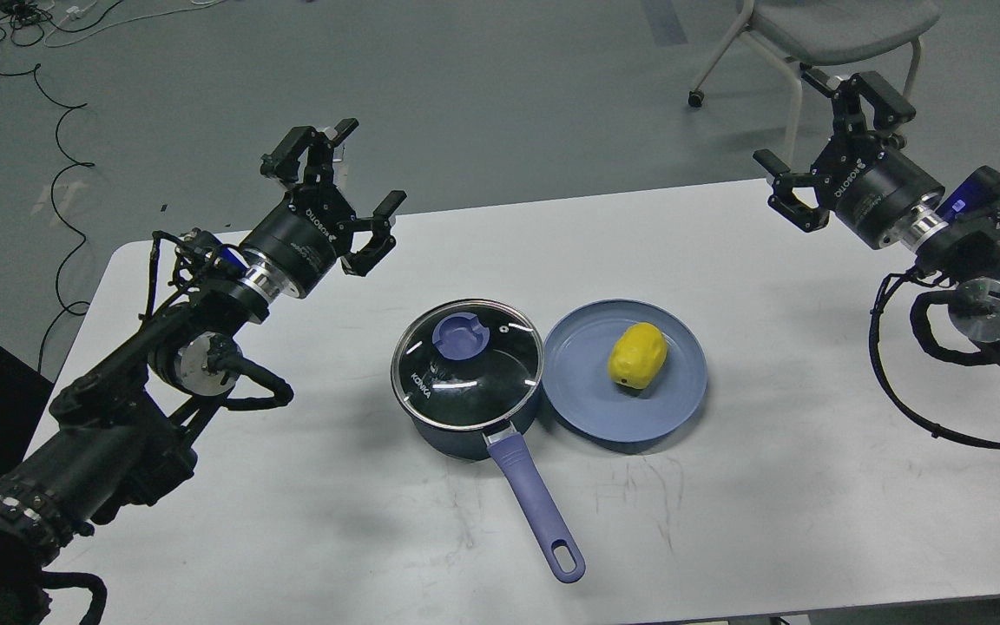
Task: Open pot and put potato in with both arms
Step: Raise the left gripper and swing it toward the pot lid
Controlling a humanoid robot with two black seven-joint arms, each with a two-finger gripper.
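The dark navy pot (465, 430) stands in the middle of the white table, its purple-blue handle (539, 508) pointing toward me. A glass lid (467, 365) with a blue knob (461, 335) covers it. To its right the yellow potato (637, 355) lies on a round blue plate (587, 399). My left gripper (337, 185) hovers open above the table's far left, well clear of the lid. My right gripper (830, 139) is open too, raised over the far right edge, away from the potato. Neither holds anything.
The table (726, 521) has bare surface in front of and beside the pot and plate. A grey chair (821, 35) stands on the floor behind the table's right end. Cables (57, 130) trail over the floor at the far left.
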